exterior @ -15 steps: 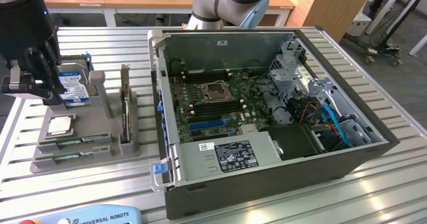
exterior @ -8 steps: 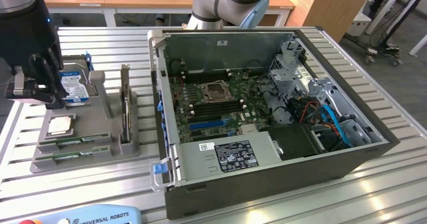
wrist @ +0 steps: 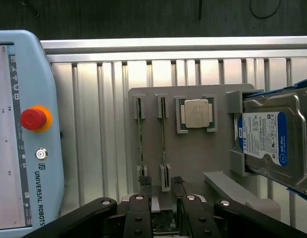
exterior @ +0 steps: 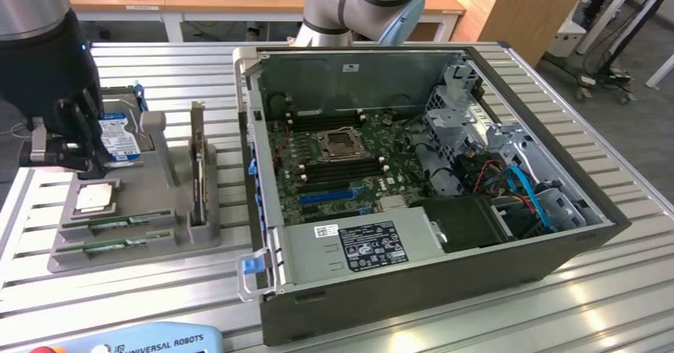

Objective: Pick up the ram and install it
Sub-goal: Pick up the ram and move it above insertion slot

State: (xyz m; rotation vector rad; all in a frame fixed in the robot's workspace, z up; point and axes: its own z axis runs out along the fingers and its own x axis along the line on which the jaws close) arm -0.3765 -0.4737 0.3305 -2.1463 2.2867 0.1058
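Observation:
Two ram sticks, thin green boards, stand on edge in slots of a grey holder tray (wrist: 203,158): one ram stick (wrist: 139,134) and a second ram stick (wrist: 163,136) beside it. In the exterior view they are at the tray's near end (exterior: 116,223) (exterior: 114,245). My gripper (wrist: 162,192) hovers above the tray, open, its black fingers (wrist: 143,201) well clear of the ram sticks. In the exterior view the gripper (exterior: 82,162) hangs over the tray at the left. Nothing is held.
A silver processor chip (wrist: 196,113) and a blue-labelled hard drive (wrist: 272,141) sit on the same tray. The open computer case (exterior: 421,274) with its motherboard (exterior: 337,159) lies to the exterior view's right. A teach pendant (wrist: 25,139) rests near the tray.

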